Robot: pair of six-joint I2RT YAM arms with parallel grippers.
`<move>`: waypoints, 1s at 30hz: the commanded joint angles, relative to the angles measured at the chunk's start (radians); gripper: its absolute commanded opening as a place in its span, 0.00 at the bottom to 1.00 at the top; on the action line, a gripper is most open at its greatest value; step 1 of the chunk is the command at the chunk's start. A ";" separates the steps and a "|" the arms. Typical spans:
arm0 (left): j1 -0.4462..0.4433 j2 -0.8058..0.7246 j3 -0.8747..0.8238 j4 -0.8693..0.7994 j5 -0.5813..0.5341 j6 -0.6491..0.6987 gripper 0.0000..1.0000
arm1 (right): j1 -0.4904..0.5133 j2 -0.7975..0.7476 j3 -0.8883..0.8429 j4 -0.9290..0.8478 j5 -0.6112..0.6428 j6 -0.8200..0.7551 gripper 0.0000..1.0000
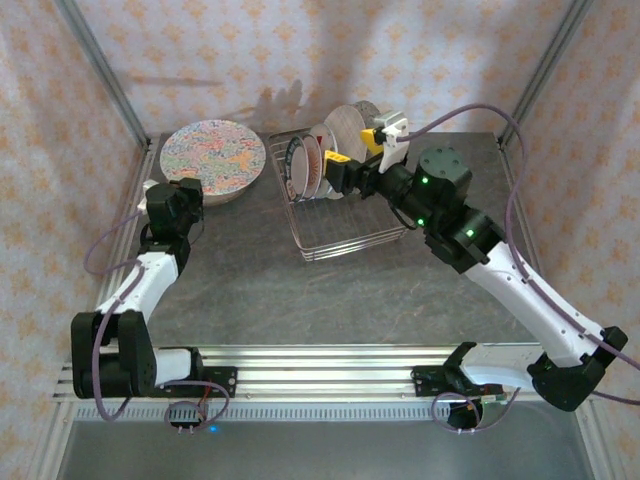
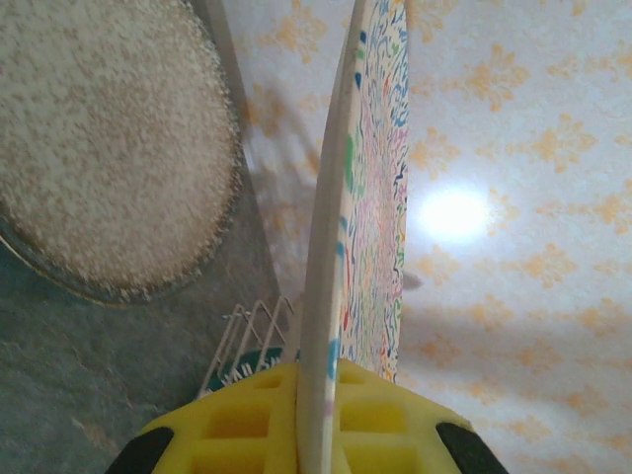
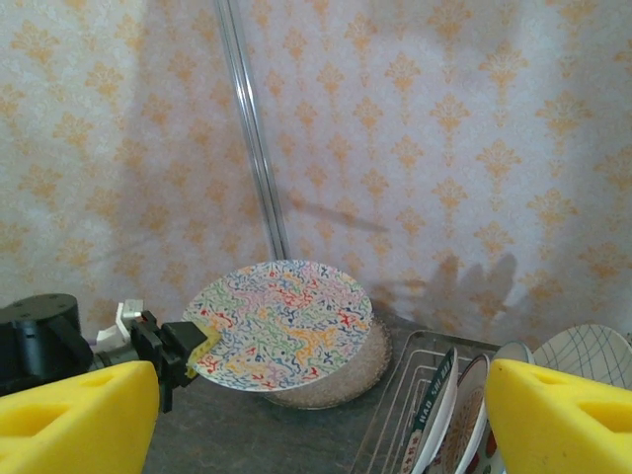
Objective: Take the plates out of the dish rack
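Multicoloured squiggle plate (image 1: 212, 158) is pinched by its rim in our left hand (image 1: 192, 192), nearly flat above the speckled plate (image 2: 99, 148) at the desk's (image 1: 250, 280) far left, apparently for stacking; our right hand (image 1: 355, 148) gapes wide over the plates (image 1: 305, 165) standing in the dish rack (image 1: 350, 240)

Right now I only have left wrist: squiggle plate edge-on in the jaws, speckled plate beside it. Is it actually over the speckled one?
Observer: Yes. Seen from above, the squiggle plate covers most of the speckled plate; whether they touch I can't tell.
Operator: Right arm?
Observer: The right arm reaches over the dish rack, jaws wide open, nothing between them.
Operator: How many plates in the rack?
Observer: Five, upright at its far end, including dark-rimmed, red-fruit, plaid, grey.
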 commanded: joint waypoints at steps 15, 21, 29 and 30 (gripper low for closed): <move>0.081 0.294 0.014 0.424 -0.061 0.052 0.00 | 0.004 0.051 -0.022 0.120 -0.002 0.046 0.86; 0.107 0.382 0.028 0.467 -0.040 0.051 0.00 | 0.005 0.057 -0.024 0.120 0.001 0.060 0.86; 0.133 0.496 0.051 0.528 -0.019 0.035 0.00 | 0.005 0.076 -0.005 0.111 0.009 0.068 0.86; 0.136 0.508 0.057 0.529 -0.016 0.034 0.00 | 0.005 0.077 -0.004 0.109 0.011 0.070 0.86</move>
